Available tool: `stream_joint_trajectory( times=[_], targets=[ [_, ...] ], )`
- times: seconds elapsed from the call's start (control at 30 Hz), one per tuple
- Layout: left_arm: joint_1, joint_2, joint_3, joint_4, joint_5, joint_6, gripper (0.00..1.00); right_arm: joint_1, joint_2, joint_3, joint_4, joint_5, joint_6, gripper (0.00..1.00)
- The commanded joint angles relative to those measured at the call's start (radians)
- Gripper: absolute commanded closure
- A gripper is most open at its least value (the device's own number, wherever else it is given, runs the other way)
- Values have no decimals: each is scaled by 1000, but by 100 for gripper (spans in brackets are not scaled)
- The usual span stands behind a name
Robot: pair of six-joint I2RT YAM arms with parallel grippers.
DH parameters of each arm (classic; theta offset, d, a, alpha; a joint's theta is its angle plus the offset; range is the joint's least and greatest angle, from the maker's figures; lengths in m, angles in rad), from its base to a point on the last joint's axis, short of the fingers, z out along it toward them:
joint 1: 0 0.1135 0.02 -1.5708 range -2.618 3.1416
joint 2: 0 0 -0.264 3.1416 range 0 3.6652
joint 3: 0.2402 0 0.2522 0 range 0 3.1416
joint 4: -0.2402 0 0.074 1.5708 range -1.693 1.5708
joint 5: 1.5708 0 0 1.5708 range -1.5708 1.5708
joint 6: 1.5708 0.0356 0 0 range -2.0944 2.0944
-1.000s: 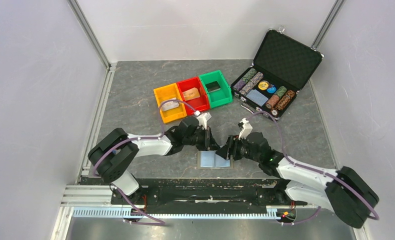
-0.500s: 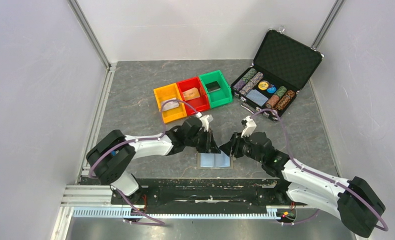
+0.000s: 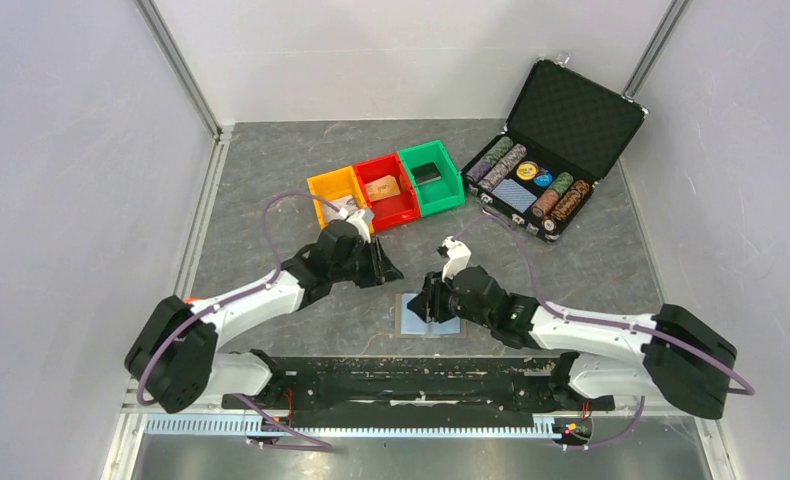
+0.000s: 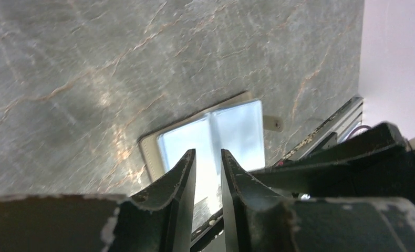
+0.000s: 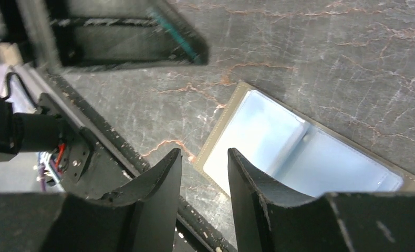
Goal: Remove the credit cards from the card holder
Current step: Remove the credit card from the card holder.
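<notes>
— Grey outside and light blue inside: is that small flat card holder lying open?
— Yes. It lies flat on the grey stone-look table, close to the near edge, with both blue panels facing up.
— Where is the right gripper?
— Just over the holder. Its two black fingers stand a little apart, with nothing between them.
— And the left gripper?
— Beside the holder, between it and the orange plastic bin, red bin and green bin. Its fingers leave a thin gap and hold nothing.
— What else?
— An open black case of poker chips sits at the far right.
</notes>
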Motion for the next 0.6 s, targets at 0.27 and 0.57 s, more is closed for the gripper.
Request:
stream_joint_trajectory(
  times=[0.27, 0.57],
  targets=[
    [3, -218, -169, -76, -143, 39, 65, 35, 207, 129, -99, 156, 22, 42],
    [3, -434, -206, -198, -315, 81, 59, 91, 410, 309, -297, 263, 15, 30]
  ],
)
